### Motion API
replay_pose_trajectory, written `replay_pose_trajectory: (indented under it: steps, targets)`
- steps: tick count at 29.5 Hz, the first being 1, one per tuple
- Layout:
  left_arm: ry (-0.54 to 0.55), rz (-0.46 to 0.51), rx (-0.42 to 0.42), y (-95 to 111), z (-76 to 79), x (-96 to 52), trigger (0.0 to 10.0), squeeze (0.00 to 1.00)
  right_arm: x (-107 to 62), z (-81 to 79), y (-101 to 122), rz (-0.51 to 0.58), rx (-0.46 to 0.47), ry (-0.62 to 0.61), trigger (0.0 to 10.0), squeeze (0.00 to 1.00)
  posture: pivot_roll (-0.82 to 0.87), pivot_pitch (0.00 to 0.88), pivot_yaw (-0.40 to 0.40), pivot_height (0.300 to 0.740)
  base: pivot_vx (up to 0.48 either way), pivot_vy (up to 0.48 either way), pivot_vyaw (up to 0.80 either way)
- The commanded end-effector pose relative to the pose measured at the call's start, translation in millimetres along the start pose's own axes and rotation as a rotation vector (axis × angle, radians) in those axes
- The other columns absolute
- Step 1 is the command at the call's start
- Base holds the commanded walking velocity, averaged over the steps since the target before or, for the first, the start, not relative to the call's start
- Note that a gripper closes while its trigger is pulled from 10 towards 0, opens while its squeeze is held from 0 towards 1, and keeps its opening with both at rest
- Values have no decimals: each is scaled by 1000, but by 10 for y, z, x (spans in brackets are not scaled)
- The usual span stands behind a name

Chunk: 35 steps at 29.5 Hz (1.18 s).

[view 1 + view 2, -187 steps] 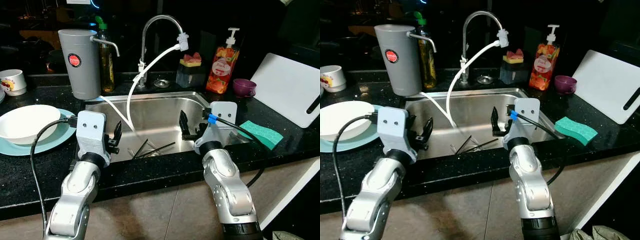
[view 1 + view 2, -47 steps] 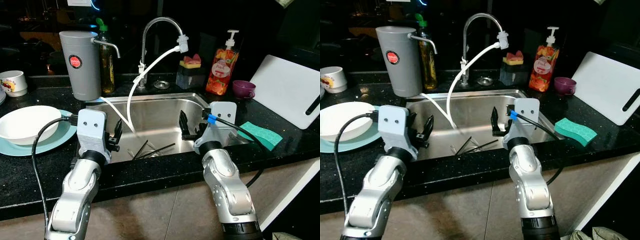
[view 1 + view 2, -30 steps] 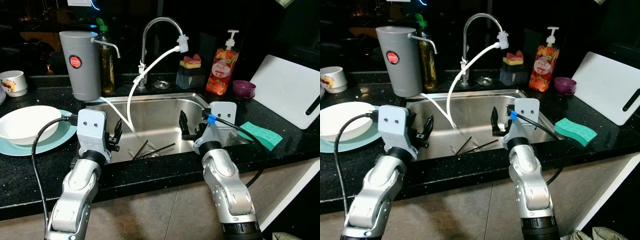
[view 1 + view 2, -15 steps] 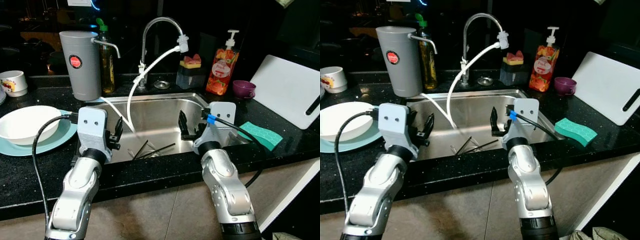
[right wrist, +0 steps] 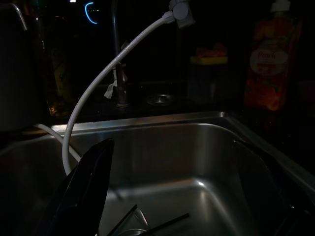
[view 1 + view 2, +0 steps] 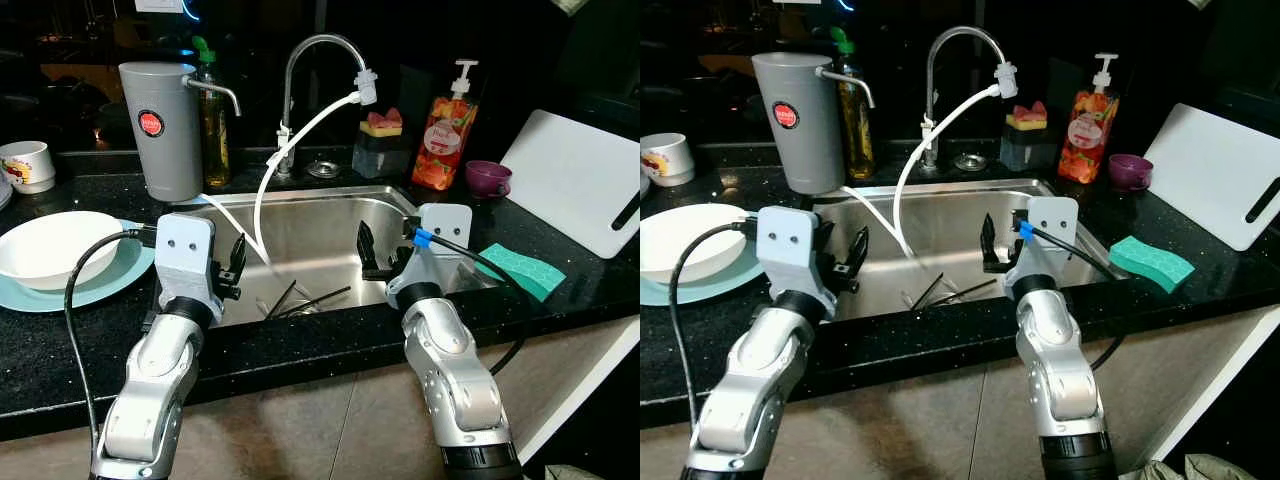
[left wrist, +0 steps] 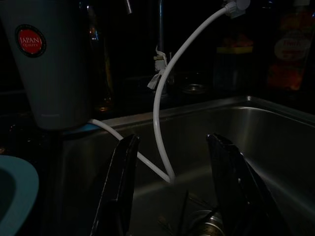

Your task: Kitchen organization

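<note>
Hovering over the near edge of the steel sink (image 6: 300, 225), left gripper (image 6: 233, 268) and right gripper (image 6: 372, 258), both with fingers spread apart and holding nothing. Lying on the sink floor between them, dark chopsticks (image 6: 305, 299), beside the white hose (image 6: 262, 205) hanging from the faucet (image 6: 300, 60). Sitting on the right counter, a green sponge (image 6: 522, 268).

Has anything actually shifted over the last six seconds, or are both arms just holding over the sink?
No real change. The left pincer and right pincer stay open and empty, poised over the sink; the left only wobbled slightly. The chopsticks still lie at the sink bottom, and the white bowl, green sponge and cutting board sit where they were on the counter.
</note>
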<state>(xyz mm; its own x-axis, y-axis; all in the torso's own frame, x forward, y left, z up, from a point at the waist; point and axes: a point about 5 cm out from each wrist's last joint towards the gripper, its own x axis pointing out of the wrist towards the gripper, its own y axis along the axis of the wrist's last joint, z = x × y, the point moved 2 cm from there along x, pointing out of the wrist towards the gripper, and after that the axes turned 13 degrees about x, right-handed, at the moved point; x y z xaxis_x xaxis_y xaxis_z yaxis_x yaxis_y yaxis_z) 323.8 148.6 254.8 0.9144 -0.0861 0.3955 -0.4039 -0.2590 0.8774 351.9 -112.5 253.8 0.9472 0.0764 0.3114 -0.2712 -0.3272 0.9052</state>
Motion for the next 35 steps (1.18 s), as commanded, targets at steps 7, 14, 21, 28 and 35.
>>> replay_pose_trajectory:
  steps: [7, 14, 21, 28, 35]
  targets:
    - [-18, 1, -1, 7, 49, 12, 10000, 0, 10, 15, -2, 1, -3, -5, 10000, 0, 137, 66, -65, 740, 0, 0, 0]
    - [-21, 3, -1, 8, 52, 16, 10000, 0, 11, 13, -5, 3, -3, -4, 10000, 0, 138, 60, -62, 740, 0, 0, 0]
    - [-22, 2, 1, 3, 59, 18, 10000, 0, 11, 19, -3, 4, -4, -2, 10000, 0, 136, 53, -64, 740, 0, 0, 0]
    - [-22, 1, 1, -1, 64, 21, 10000, 0, 15, 18, 5, 5, -5, 0, 10000, 0, 134, 52, -65, 740, 0, 0, 0]
    - [-21, 0, 0, -3, 64, 18, 10000, 0, 13, 15, 5, 5, -4, 1, 10000, 0, 134, 52, -65, 740, 0, 0, 0]
